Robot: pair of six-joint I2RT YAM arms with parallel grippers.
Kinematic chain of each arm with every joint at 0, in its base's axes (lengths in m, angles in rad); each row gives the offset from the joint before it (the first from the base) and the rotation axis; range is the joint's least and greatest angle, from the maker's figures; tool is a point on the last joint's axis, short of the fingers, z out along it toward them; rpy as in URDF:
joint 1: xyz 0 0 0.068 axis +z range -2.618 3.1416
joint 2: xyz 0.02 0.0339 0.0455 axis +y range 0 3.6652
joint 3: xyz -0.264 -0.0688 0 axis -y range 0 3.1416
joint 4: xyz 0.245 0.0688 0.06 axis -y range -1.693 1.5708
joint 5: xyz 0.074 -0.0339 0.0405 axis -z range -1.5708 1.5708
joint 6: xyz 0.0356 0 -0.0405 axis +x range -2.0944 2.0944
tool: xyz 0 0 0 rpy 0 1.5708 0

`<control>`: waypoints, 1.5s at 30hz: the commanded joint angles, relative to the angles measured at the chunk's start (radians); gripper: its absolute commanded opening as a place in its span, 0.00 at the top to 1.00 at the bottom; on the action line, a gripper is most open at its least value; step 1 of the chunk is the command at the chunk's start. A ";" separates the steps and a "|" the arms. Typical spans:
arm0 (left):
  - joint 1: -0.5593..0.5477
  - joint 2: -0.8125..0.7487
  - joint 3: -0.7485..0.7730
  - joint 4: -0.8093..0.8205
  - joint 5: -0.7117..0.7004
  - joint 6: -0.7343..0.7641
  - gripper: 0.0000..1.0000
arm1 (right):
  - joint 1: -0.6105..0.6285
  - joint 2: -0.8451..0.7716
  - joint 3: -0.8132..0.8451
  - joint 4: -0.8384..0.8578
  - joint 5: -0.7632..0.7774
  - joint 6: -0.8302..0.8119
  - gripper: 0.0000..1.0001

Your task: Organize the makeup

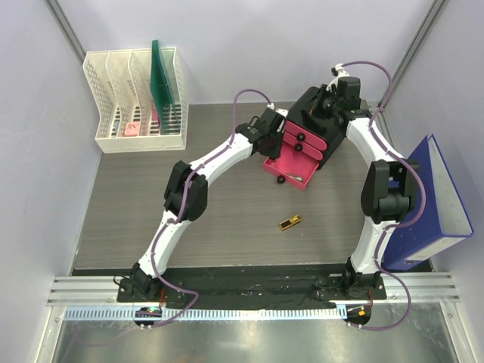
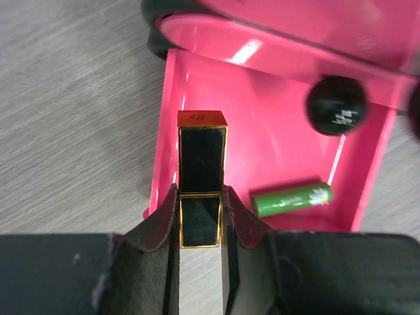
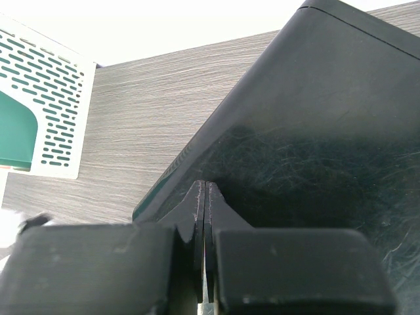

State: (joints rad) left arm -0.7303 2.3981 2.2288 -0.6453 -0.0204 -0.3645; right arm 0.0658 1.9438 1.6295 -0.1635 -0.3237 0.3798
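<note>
Gold-black stick (image 2: 201, 177) sits clamped in the left gripper (image 2: 199, 197) at lower centre-left, over the open pink drawer (image 2: 262, 131). Right of it, 1 slim green tube (image 2: 292, 199) lies inside, its white print unreadable. A second stick (image 1: 290, 222) lies mid-table. At upper right, the right gripper (image 3: 203, 190) has its fingers together, tips against the black box (image 3: 315, 131).

The top external camera looks down over the whole table (image 1: 227, 227) from behind. The 2 wrist cameras sit close: left above the pink drawer (image 2: 262, 144), right against the black box (image 3: 315, 131), both shared overhead.
</note>
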 commanded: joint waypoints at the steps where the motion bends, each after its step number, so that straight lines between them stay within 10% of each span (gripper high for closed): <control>1: 0.003 0.012 0.063 0.042 0.075 -0.040 0.97 | 0.011 0.135 -0.112 -0.416 0.066 -0.059 0.99; 13: 0.005 0.012 0.049 0.021 0.139 -0.025 0.24 | 0.011 0.132 -0.117 -0.416 0.066 -0.058 0.99; 27: -0.173 -0.292 -0.394 0.013 0.166 0.254 0.23 | 0.011 0.139 -0.108 -0.416 0.066 -0.058 0.99; 45: -0.348 -0.134 -0.377 -0.088 0.074 0.392 0.26 | 0.011 0.130 -0.143 -0.416 0.064 -0.059 0.99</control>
State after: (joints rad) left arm -1.0721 2.2307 1.8057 -0.7151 0.0925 0.0051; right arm 0.0658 1.9411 1.6176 -0.1509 -0.3244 0.3798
